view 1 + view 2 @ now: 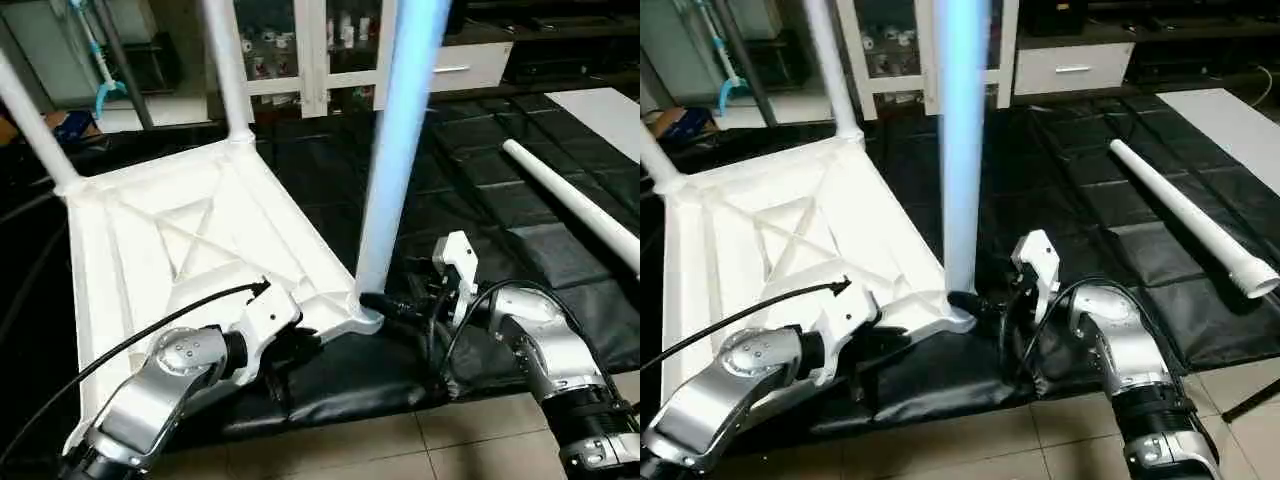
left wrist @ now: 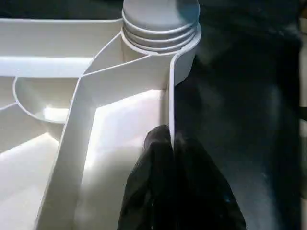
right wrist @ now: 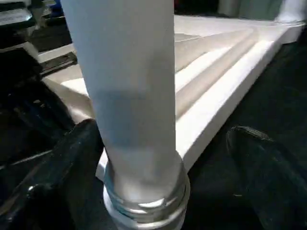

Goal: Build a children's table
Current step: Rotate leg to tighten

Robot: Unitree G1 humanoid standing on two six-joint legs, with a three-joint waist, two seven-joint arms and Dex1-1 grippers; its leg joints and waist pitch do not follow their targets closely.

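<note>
The white table top point(image 1: 85, 300) lies upside down on the black mat, its X-ribs facing up. Two legs point(image 1: 228, 70) point(image 1: 30, 120) stand in the far corner sockets. A third leg point(image 1: 400, 150) stands upright in the near right socket, its threaded collar point(image 2: 160, 28) showing just above the socket. A fourth leg point(image 1: 570, 195) lies loose on the mat to the right. My left gripper point(image 2: 171, 148) is shut on the top's thin near rim beside that socket. My right gripper point(image 3: 163, 132) is open, one finger on each side of the third leg's base, the far finger point(image 3: 268, 177) well apart from it.
A black padded mat point(image 1: 480, 200) covers a raised table under the work, with floor tiles point(image 1: 450, 440) below its near edge. Behind stand a glass-door cabinet point(image 1: 310, 50) and a drawer unit point(image 1: 470, 65). A white board point(image 1: 600, 115) lies at the far right.
</note>
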